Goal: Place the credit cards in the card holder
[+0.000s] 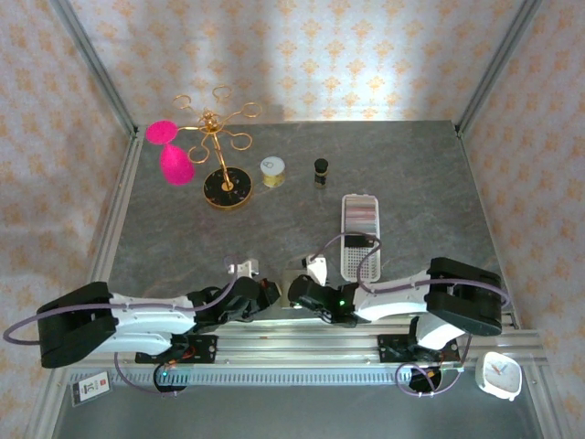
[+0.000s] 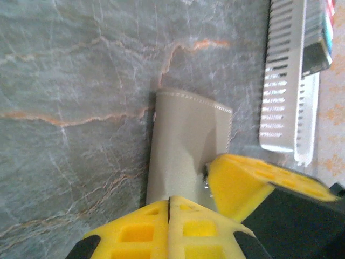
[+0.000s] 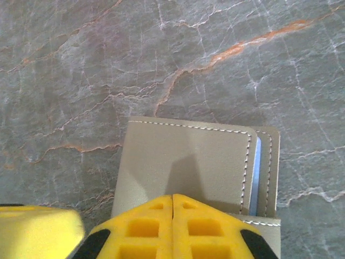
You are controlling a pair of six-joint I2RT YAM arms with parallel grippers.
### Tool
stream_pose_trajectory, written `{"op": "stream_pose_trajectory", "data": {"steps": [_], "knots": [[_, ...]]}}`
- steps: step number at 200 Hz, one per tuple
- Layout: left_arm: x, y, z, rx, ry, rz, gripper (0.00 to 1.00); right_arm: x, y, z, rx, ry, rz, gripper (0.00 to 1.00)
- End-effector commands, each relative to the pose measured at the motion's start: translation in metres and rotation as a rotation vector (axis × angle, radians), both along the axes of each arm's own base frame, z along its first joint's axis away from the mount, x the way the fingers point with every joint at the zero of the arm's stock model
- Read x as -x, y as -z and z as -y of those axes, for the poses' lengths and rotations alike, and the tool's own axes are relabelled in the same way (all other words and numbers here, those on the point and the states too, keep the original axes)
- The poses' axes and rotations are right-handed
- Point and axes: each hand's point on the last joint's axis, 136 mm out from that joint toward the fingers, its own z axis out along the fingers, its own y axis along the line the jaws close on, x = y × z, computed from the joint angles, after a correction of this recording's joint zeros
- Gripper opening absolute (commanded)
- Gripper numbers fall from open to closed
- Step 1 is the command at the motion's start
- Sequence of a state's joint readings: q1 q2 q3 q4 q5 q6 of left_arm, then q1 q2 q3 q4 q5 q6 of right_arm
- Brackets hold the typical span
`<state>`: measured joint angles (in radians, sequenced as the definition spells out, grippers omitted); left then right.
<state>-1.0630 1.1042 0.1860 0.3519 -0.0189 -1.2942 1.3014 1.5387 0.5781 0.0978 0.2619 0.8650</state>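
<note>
The card holder (image 3: 188, 162) lies folded shut and flat on the grey marble table (image 3: 81, 65). It is near the close end of the white perforated tray (image 2: 283, 81), on the tray's left side, with a gap of bare table between them. Along one open edge, between the two stitched covers, a thin blue strip (image 3: 256, 172) looks out. I cannot tell if this is the edge of a card or only a plastic sleeve. The right gripper (image 3: 172, 216) has its yellow fingers pressed together with nothing between them, and its tip is over the middle of the holder's cover. The left gripper (image 2: 170, 216) also has its fingers together and empty, over the holder's edge on the side farther from the tray. Whether either tip really presses on the cover is not clear. At the far end of the tray stands something with coloured edges (image 2: 318, 38), too small to name. My judgement is that the work is late: if the credit cards are inside the closed holder, what remains is to draw both arms away. If the coloured things in the tray are cards, the holder must be opened and filled.
</note>
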Motion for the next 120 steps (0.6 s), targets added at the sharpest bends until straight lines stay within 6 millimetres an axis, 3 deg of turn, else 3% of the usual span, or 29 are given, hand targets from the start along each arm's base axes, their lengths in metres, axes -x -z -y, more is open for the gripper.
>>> {"op": "stream_pose_trajectory", "data": {"steps": [1,25,44,70,89,103,120], "knots": [[-0.005,0.007,-0.024,-0.071,-0.076,-0.009,0.00,0.059,0.083,0.093,0.450,-0.065,-0.253,0.00],[-0.008,0.002,-0.036,-0.085,-0.113,0.007,0.00,0.061,0.084,0.101,0.525,-0.053,-0.232,0.00],[-0.011,-0.003,-0.044,-0.109,-0.132,0.020,0.00,0.065,0.086,0.097,0.509,-0.065,-0.249,0.00],[-0.014,-0.011,-0.056,-0.178,-0.157,0.040,0.00,0.060,0.076,0.074,0.436,-0.078,-0.231,0.00],[-0.018,-0.021,-0.064,-0.210,-0.177,0.064,0.00,0.050,0.057,0.048,0.344,-0.068,-0.183,0.00],[-0.020,-0.030,-0.068,-0.223,-0.186,0.085,0.00,0.041,0.038,0.027,0.267,-0.058,-0.137,0.13],[-0.023,-0.043,-0.073,-0.249,-0.196,0.110,0.08,0.029,0.012,0.003,0.186,-0.046,-0.084,0.26]]}}
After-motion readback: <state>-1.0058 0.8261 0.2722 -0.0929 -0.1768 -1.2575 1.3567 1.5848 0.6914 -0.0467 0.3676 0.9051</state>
